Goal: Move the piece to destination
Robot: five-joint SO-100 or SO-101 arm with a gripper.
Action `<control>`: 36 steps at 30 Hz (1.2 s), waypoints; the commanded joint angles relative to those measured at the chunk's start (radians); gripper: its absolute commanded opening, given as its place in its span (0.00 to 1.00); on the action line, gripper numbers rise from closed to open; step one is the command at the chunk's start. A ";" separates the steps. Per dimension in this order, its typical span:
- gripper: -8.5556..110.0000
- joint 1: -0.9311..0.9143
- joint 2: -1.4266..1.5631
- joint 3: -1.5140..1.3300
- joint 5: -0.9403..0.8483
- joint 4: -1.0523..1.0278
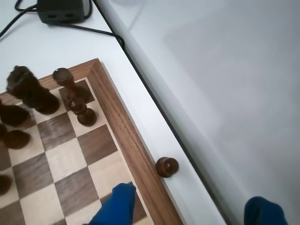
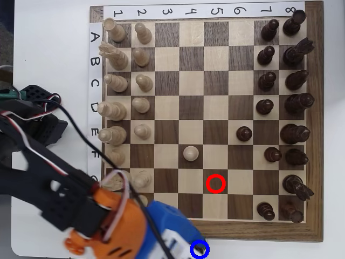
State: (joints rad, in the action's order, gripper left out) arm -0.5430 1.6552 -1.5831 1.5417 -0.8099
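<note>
Piece (image 1: 167, 167) lying off the board (image 1: 123, 123) on the counter (image 1: 154, 117), seemingly at destination (image 2: 199, 250). Pincer (image 1: 187, 206) spread wide, holding nothing. Only retreat seemingly left.

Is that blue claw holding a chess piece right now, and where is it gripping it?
No. The gripper is open and empty; the dark pawn stands free on the table just off the board's edge, ahead of the fingers.

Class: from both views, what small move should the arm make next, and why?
Probably lift the open gripper straight up and away. The pawn stands free beside the board, seemingly inside the blue ring, and both fingers are clear of it.
</note>
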 commanded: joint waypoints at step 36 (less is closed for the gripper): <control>0.07 -1.140 1.482 -1.094 -1.474 -0.169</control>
State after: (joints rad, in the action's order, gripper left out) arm -1.5002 2.9729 -2.5479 0.2086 -0.9618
